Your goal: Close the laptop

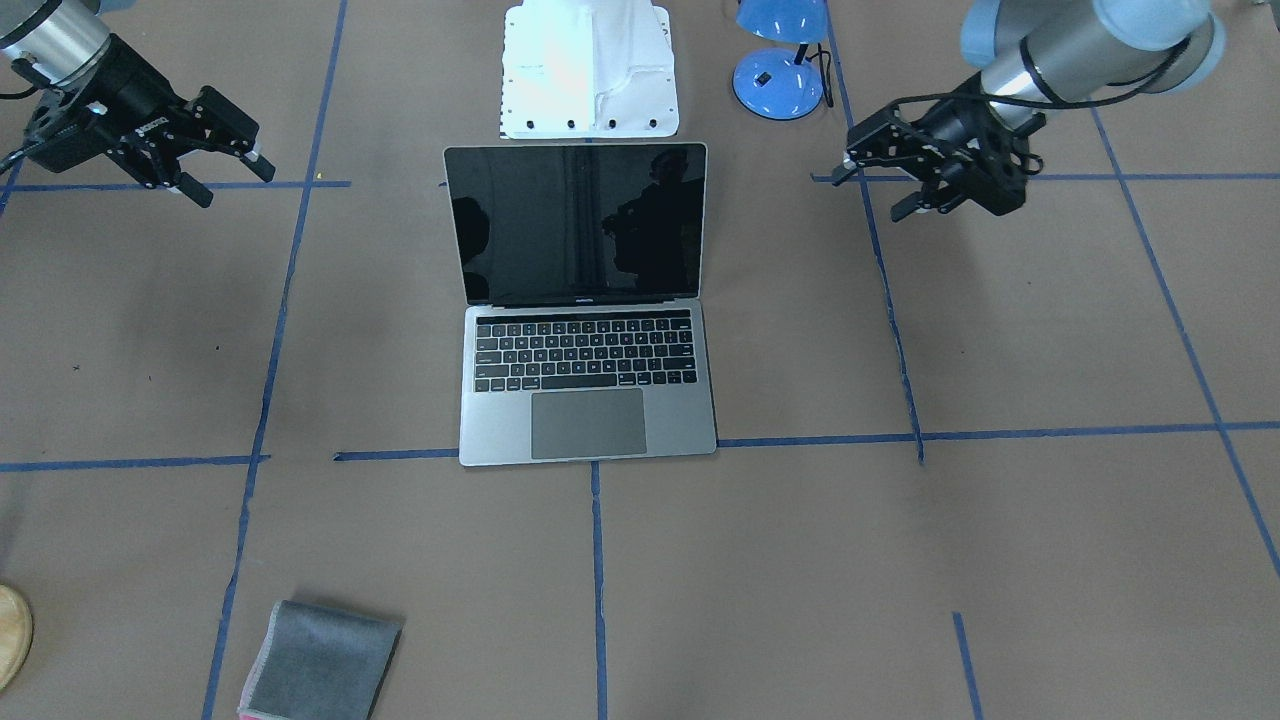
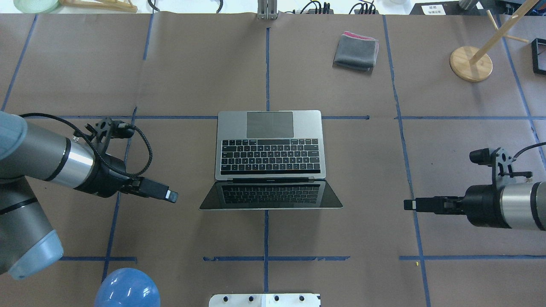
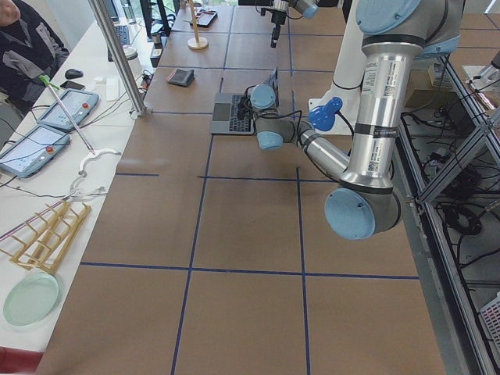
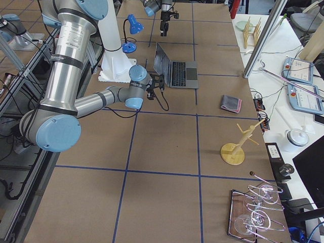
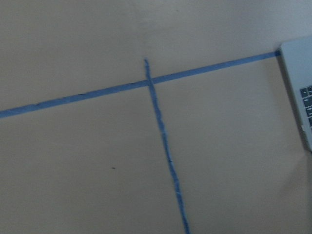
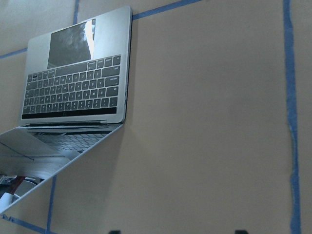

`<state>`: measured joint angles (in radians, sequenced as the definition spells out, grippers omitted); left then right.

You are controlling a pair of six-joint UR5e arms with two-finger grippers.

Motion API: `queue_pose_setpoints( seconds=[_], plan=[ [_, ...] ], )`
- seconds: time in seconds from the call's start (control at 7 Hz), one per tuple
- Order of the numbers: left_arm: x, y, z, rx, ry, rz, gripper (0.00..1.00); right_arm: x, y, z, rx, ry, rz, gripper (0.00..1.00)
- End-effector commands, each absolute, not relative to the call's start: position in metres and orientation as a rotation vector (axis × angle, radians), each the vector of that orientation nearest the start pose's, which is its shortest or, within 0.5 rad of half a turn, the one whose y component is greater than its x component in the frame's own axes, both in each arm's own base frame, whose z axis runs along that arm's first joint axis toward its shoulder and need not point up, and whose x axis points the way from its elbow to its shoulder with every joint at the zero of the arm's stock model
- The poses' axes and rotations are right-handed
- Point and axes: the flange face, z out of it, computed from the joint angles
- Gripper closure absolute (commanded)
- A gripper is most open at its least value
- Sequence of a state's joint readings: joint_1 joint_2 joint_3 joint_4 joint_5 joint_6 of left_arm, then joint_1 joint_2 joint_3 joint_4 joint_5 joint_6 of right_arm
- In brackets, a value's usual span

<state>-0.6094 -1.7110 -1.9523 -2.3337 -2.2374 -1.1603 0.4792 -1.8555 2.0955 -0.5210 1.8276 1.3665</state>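
The laptop [image 1: 588,400] lies open in the middle of the table, its grey base flat and its glossy black screen [image 1: 577,222] upright, tilted back toward the robot. It also shows in the overhead view [image 2: 269,145], the right wrist view [image 6: 78,92], and at the edge of the left wrist view [image 5: 298,78]. My left gripper [image 1: 866,196] is open and empty, hovering apart from the laptop on its side [image 2: 172,196]. My right gripper [image 1: 237,186] is open and empty, hovering further off on the other side [image 2: 408,204].
A folded grey cloth [image 2: 356,51] lies on the far side of the table. A blue desk lamp [image 1: 779,80] and the white robot base [image 1: 590,70] stand behind the screen. A wooden stand [image 2: 471,64] is at the far right.
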Motion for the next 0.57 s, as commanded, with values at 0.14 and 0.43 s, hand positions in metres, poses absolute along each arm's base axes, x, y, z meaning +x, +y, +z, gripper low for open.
queue_pose_setpoints(
  seconds=[0.14,0.43],
  plan=[
    [0.404,-0.314,0.305,0.112,1.373,0.384,0.85,-0.341,-0.233,0.392,0.297,-1.312,0.069,0.87],
    [0.406,-0.313,0.307,0.144,1.371,0.424,0.95,-0.365,-0.214,0.381,0.345,-1.332,0.077,0.93]
  ],
)
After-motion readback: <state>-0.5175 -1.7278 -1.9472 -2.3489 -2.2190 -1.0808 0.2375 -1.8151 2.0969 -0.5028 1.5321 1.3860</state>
